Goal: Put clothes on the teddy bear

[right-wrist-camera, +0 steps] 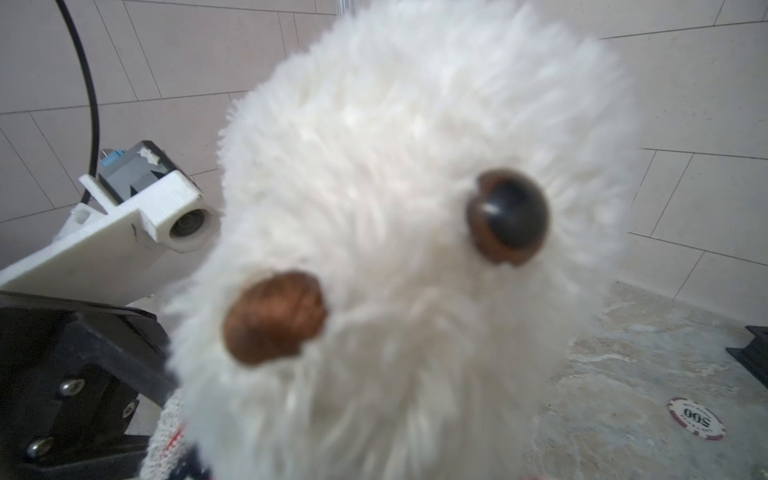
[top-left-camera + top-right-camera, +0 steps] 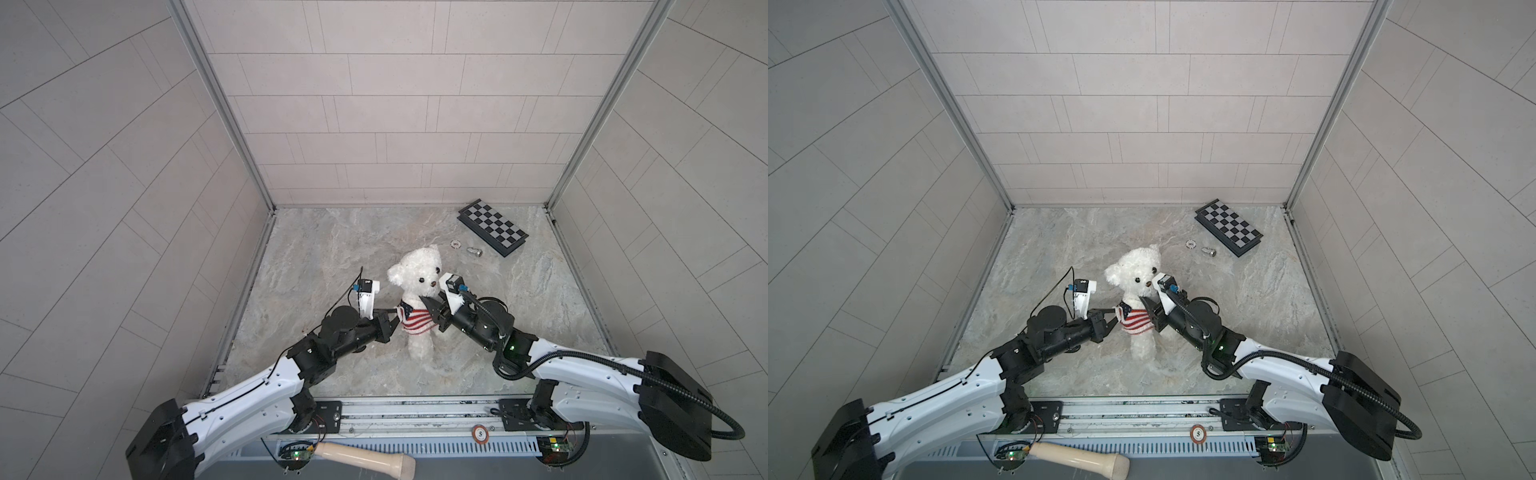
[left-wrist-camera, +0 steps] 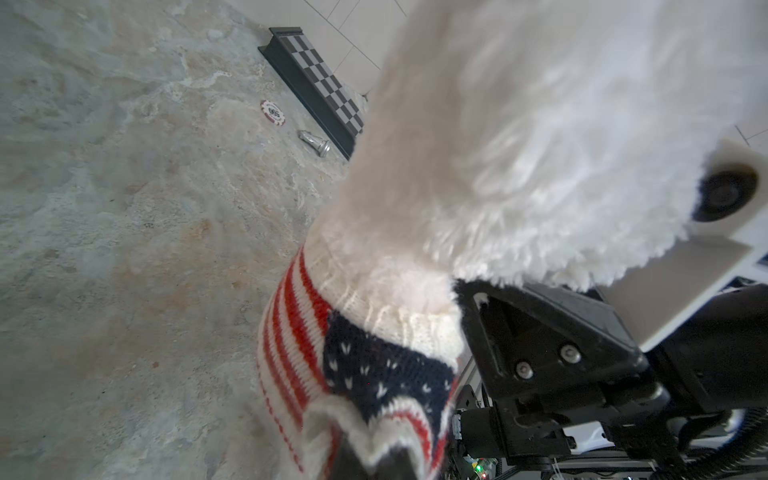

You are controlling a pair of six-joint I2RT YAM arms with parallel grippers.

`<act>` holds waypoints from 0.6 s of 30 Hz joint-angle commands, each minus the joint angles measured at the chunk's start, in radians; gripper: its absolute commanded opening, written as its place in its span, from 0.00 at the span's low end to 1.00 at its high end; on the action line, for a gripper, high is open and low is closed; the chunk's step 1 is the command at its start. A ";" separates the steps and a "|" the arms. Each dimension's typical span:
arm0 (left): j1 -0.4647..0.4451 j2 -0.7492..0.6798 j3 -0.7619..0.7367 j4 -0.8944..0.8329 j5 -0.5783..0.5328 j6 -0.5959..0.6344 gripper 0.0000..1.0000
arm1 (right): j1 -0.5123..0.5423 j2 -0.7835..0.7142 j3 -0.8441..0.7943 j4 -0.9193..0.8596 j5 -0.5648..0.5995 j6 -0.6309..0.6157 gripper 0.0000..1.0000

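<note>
The teddy bear (image 2: 417, 270) (image 2: 1138, 272), white and fluffy, stands upright mid-table facing the front. A red, white and navy striped sweater (image 2: 415, 322) (image 2: 1136, 320) is around its torso, collar at the neck. My left gripper (image 2: 395, 320) (image 2: 1111, 322) is at the bear's right side, shut on the sweater's edge; the left wrist view shows the knit (image 3: 374, 374) bunched over the left gripper (image 3: 374, 461). My right gripper (image 2: 432, 316) (image 2: 1150, 316) is against the bear's other side, jaws apart. The bear's face (image 1: 415, 166) fills the right wrist view and hides those fingers.
A folded chessboard (image 2: 493, 227) lies at the back right. A poker chip (image 2: 456, 244) and a small silver piece (image 2: 473, 251) lie just behind the bear. A wooden handle (image 2: 365, 457) rests on the front ledge. Tiled walls close three sides.
</note>
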 commanded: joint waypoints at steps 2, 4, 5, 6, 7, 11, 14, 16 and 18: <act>0.012 0.036 -0.010 0.068 -0.050 -0.073 0.00 | -0.005 -0.039 0.016 -0.111 -0.024 0.005 0.62; 0.015 0.059 -0.003 0.066 -0.048 -0.082 0.00 | -0.005 -0.058 -0.001 -0.154 -0.027 0.009 0.65; 0.014 0.069 -0.003 0.065 -0.050 -0.088 0.00 | -0.005 -0.067 -0.011 -0.171 -0.031 0.012 0.67; 0.017 0.080 -0.005 0.067 -0.051 -0.095 0.00 | -0.005 -0.078 -0.018 -0.192 -0.032 0.014 0.70; 0.020 0.087 -0.009 0.073 -0.050 -0.102 0.00 | -0.006 -0.084 -0.023 -0.215 -0.029 0.016 0.71; 0.037 0.122 -0.012 0.088 -0.036 -0.117 0.00 | -0.012 -0.120 -0.044 -0.274 -0.027 0.021 0.74; 0.047 0.152 -0.010 0.100 -0.023 -0.117 0.00 | -0.013 -0.143 -0.062 -0.273 -0.076 -0.003 0.76; 0.055 0.178 -0.012 0.105 -0.010 -0.118 0.00 | -0.013 -0.129 -0.062 -0.261 -0.121 -0.034 0.76; 0.060 0.201 -0.029 0.131 -0.001 -0.133 0.00 | -0.013 -0.094 -0.048 -0.254 -0.149 -0.067 0.76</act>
